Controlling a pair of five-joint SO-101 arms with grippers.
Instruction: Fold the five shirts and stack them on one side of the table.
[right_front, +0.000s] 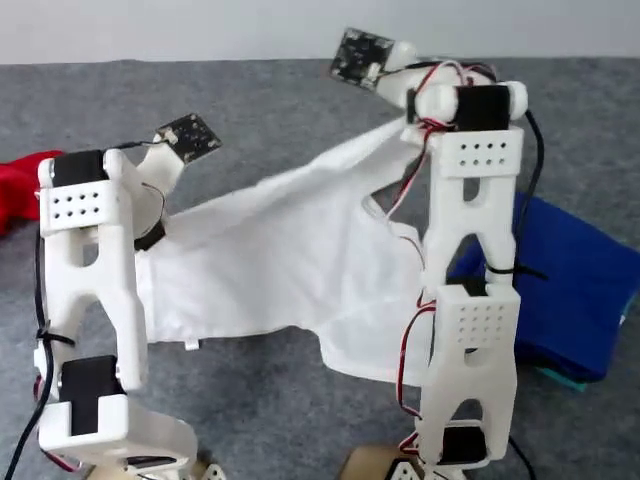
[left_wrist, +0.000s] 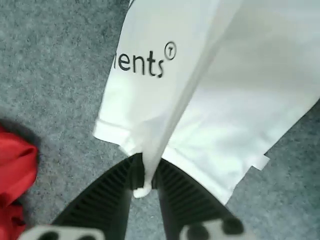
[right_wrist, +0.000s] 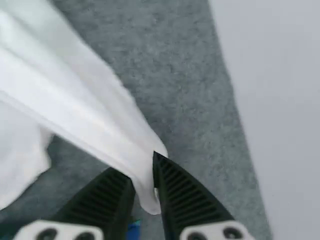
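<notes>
A white shirt (right_front: 270, 250) hangs stretched between both arms above the grey table. My left gripper (left_wrist: 143, 176) is shut on the shirt's hem corner (left_wrist: 140, 150), near the printed side of the cloth (left_wrist: 150, 65). My right gripper (right_wrist: 143, 189) is shut on a bunched edge of the white shirt (right_wrist: 90, 125) at the far side of the table, close to the wall. In the high view the left arm (right_front: 95, 290) stands at the left and the right arm (right_front: 475, 260) at the right, with the cloth sagging between them.
A folded blue shirt (right_front: 575, 285) lies at the right, on top of a teal one whose edge (right_front: 565, 378) peeks out. A red shirt (right_front: 22, 190) is crumpled at the left edge, the red shirt (left_wrist: 15, 175) also beside my left gripper. Grey felt (right_front: 260, 420) covers the table.
</notes>
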